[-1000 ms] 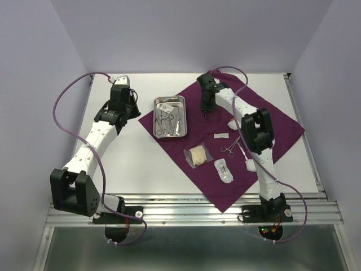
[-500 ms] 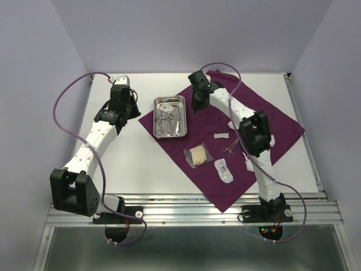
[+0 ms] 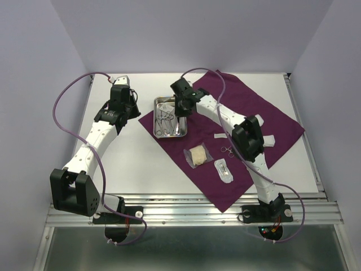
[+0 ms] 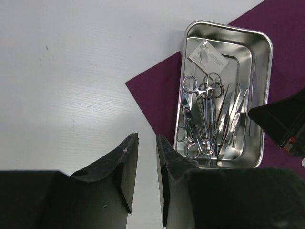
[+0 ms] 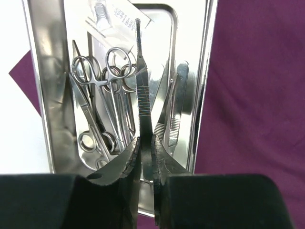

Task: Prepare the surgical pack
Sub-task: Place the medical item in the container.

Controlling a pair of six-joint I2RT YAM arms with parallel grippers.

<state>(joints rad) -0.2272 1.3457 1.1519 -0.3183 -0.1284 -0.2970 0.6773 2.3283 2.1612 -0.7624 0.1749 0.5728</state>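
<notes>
The only print in sight was on a small clear packet [image 5: 116, 20] at one end of the shiny rectangular steel tray [image 3: 164, 101]. Its lines of black type were too small to read. The tray sat on the left corner of the plum-purple square cloth [image 3: 265, 113], with one corner reaching past the cloth's edge onto the white table [image 3: 141, 164]. Ring-handled steel scissors and clamps [image 4: 205, 112] lay inside it.

The right gripper [image 5: 145, 148] hung over the tray's right side, its fingers clamped on a slim ribbed steel instrument [image 5: 143, 95] that pointed along the tray. A second before, that arm had been over the cloth just right of the tray; it had since swung left to the tray.

The left gripper [image 4: 147, 143] had not moved. It hovered above the bare table beside the cloth's corner, fingers a narrow gap apart and holding nothing. A tan gauze packet [image 3: 197, 156] and a clear plastic packet [image 3: 224, 171] lay where they had been on the near part of the cloth.
</notes>
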